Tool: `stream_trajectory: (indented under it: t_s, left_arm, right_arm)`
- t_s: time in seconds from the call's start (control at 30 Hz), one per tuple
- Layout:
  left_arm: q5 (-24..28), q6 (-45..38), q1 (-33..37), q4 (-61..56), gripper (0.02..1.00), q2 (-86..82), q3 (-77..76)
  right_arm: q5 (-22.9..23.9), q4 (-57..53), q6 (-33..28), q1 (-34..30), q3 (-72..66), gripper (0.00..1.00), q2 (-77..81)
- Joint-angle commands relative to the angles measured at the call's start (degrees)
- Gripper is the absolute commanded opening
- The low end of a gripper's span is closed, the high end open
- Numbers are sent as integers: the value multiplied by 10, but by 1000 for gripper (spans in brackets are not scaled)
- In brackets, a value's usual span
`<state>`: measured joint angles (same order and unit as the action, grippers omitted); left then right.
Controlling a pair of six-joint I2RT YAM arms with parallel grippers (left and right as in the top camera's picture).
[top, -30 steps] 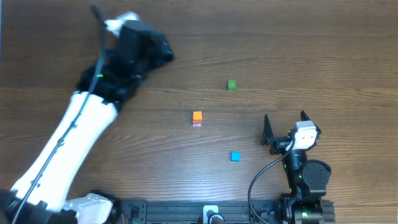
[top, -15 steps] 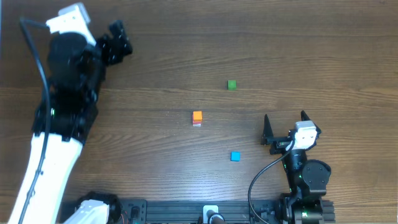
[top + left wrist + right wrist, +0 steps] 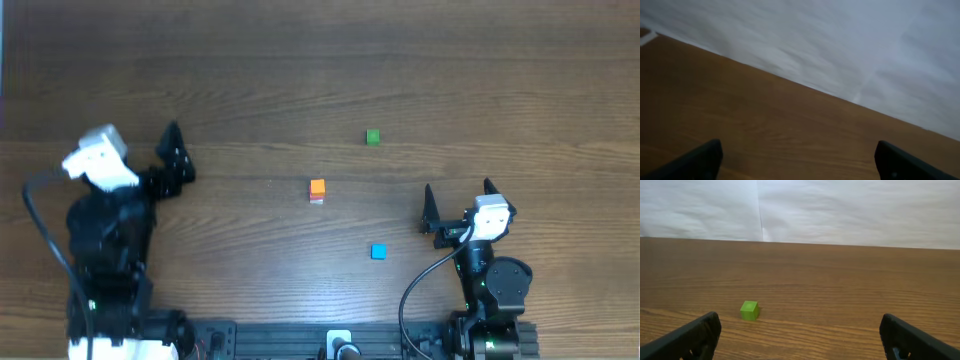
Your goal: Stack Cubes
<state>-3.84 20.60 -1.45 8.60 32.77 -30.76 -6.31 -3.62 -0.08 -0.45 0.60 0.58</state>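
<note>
Grippers stand open and empty on both arms, neither touching a cube. The left gripper (image 3: 176, 158) hovers at the left of the table (image 3: 300, 60), its fingers spread wide in its own wrist view with only bare wood between them. The right gripper (image 3: 457, 192) waits near its base on the right, its fingers just as wide and nothing held.

Between the arms, at mid-table, the orange cube (image 3: 317, 186) appears to sit on a lower cube (image 3: 317, 201). Only a pinkish sliver of that one shows from above, so this cannot be confirmed. The green cube (image 3: 373, 137) lies alone farther off and a little right of the pair. It sits flat on the wood, small and bright, ahead and to the left of the right gripper in the right wrist view. The blue cube (image 3: 378, 251) lies on the near side, well apart from the green one and left of the right gripper.

If the orange cube is indeed stacked, one placement looks done, and the task stands between placements with two cubes loose. The next move is probably a fresh pick: an arm must centre its open fingers over the blue or green cube, come down squarely and close on opposite faces. The right arm seems better placed for either. All the cubes are small and sharp-edged, leaving little margin for a skewed grip or an off-centre placement.
</note>
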Motion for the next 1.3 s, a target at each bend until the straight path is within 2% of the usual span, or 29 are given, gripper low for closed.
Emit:
stream_trajectory:
  t_s: [0.03, 0.2, 0.37, 0.57, 1.0, 1.17, 1.3]
  left_arm:
    - [21, -46, 7, -3, 982, -94, 67]
    - [35, -80, 8, -4, 980, -176, 132]
    - [73, -136, 27, -12, 972, -233, 186]
    - [80, -170, 36, -22, 958, -283, 228]
    - [86, -174, 36, -118, 945, -326, 298]
    - [101, -174, 35, -99, 950, -326, 304]
    - [103, -174, 35, -63, 998, -326, 304]
  right_arm:
    - [2, -2, -2, -4, -3, 993, -2]
    - [2, -2, -2, -4, -3, 991, -2]
    - [2, -2, -2, -4, -3, 993, -2]
    - [2, -2, -2, -4, -3, 991, -2]
    - [2, -2, -2, -4, -3, 991, -2]
    - [2, -2, -2, -4, -3, 991, -2]
    - [2, -2, -2, -4, -3, 993, -2]
